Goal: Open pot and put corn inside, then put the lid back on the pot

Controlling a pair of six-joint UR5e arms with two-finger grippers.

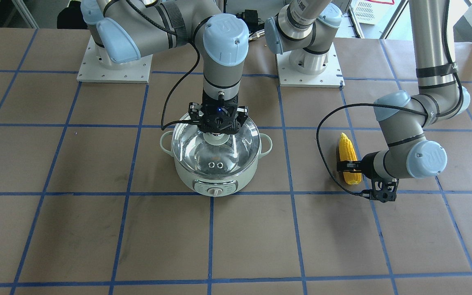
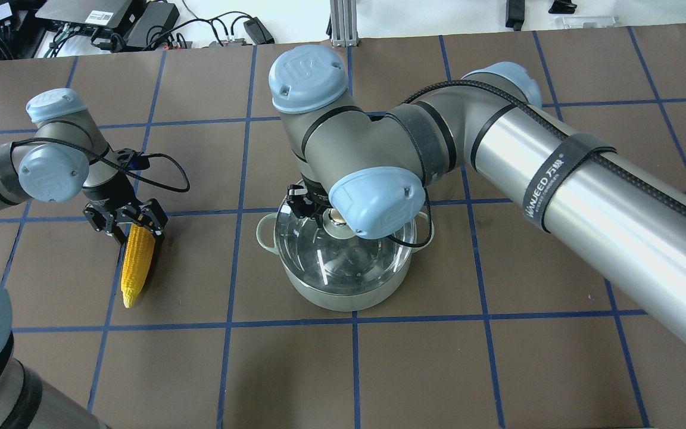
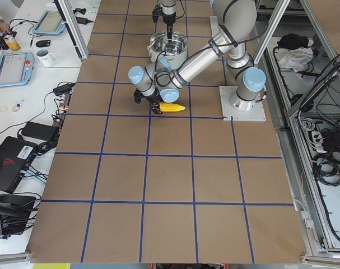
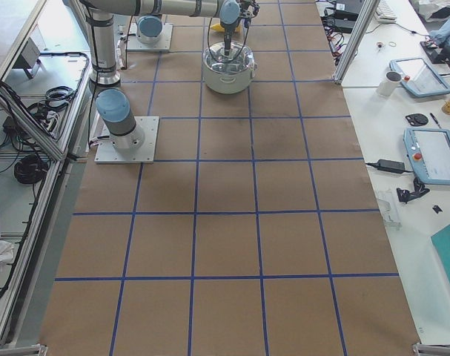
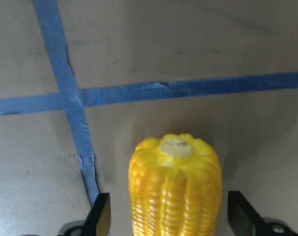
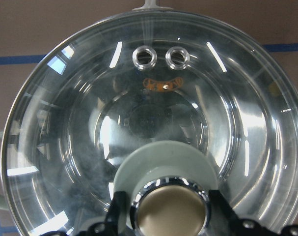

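Observation:
The mint-green pot (image 1: 215,180) stands mid-table with the glass lid (image 1: 219,153) seated on it. My right gripper (image 1: 218,134) reaches straight down over the lid. In the right wrist view its fingers (image 6: 117,209) are on both sides of the golden-beige knob (image 6: 169,211), not yet shut on it. The yellow corn (image 1: 348,153) lies on the table to the pot's side. My left gripper (image 2: 139,233) is low at the corn's blunt end (image 5: 176,147). Its open fingers (image 5: 102,216) straddle the cob with small gaps on both sides.
The brown table (image 1: 96,229) carries a grid of blue tape lines. Both arm bases (image 1: 115,69) stand on white plates at the robot's side. The right arm's wrist (image 2: 379,199) hangs over part of the pot in the overhead view. Side tables hold tablets and cables.

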